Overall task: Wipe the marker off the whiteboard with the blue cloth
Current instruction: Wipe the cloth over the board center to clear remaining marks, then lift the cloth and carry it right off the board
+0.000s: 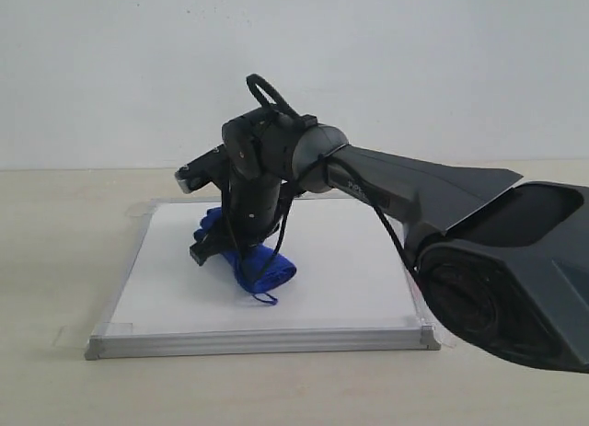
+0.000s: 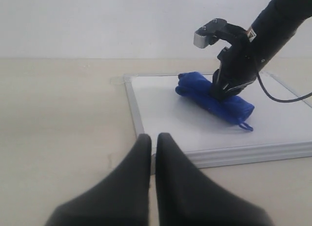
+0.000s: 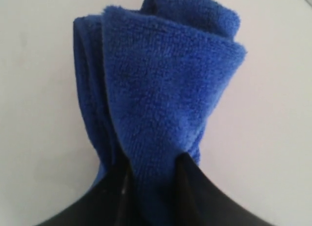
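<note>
The right gripper [image 3: 154, 161] clamps the blue cloth [image 1: 269, 266], apparently pressing it onto the whiteboard [image 1: 350, 279]. The left gripper [image 2: 153, 140] hangs beside the whiteboard, jaws together and empty.

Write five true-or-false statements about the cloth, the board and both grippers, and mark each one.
1. The right gripper is shut on the blue cloth. True.
2. The blue cloth lies on the table beside the whiteboard. False: it rests on the whiteboard itself.
3. The left gripper has its fingers spread wide. False: they are closed together and hold nothing.
4. The blue cloth is bunched up, not spread flat. True.
5. The whiteboard lies flat on the table. True.
</note>
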Controlling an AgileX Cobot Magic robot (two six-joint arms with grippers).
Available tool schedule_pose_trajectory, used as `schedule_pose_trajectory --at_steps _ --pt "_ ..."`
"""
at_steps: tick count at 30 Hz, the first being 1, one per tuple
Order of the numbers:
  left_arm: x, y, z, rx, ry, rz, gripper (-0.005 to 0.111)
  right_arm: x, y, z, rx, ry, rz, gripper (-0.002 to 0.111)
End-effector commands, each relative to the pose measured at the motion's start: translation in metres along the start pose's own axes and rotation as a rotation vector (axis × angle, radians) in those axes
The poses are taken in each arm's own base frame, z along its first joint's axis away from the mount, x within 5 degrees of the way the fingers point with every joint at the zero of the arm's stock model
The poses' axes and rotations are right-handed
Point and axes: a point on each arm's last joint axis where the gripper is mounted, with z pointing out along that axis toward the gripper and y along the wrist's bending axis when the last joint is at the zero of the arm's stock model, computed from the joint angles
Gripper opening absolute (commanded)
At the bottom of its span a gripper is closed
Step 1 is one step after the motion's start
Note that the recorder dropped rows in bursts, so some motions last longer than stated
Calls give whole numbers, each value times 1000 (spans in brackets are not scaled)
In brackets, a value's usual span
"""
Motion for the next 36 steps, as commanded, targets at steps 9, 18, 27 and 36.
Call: schedule_pose_trajectory --at_steps 9,18,27,36 --pt "1 0 0 -1 -3 5 4 6 -25 -55 154 131 -88 0" --pt "1 0 0 -1 -3 5 4 29 -31 -118 208 165 -119 0" --pt "1 0 0 -1 -3 5 4 157 -47 -204 399 156 83 0" --pt "1 0 0 -1 -3 5 4 247 -68 -212 394 129 520 0"
